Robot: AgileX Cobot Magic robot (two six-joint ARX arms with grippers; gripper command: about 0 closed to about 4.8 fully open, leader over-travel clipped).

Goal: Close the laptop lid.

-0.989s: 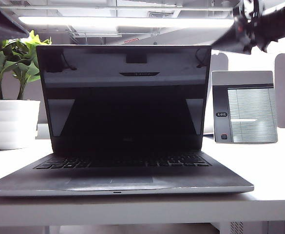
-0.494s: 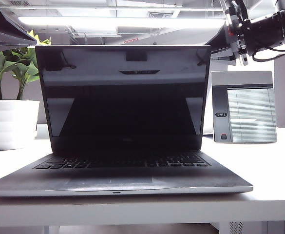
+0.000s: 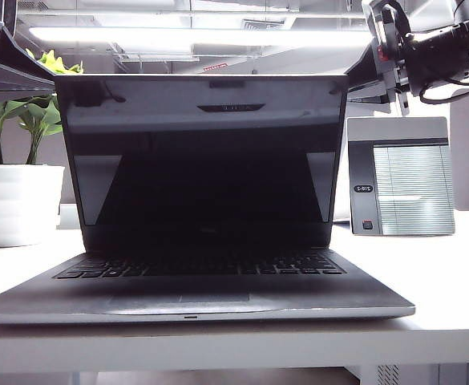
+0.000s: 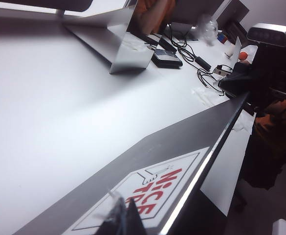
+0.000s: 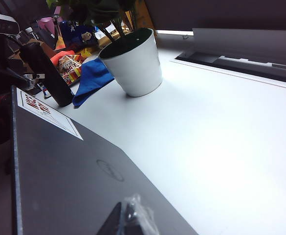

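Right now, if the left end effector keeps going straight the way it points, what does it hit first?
Most likely the silver-grey laptop lid's outer face, at the white sticker with red letters. The left end effector tip sits right over it; contact is unclear.

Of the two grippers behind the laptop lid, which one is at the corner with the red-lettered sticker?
The left gripper: its fingertip sits right at the white sticker on the laptop lid. The right gripper sits near the Dell logo.

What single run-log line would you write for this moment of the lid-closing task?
laptop lid: open, upright | left end effector: behind lid by sticker, closed and empty | right end effector: behind lid near logo, closed and empty | step: closing not begun
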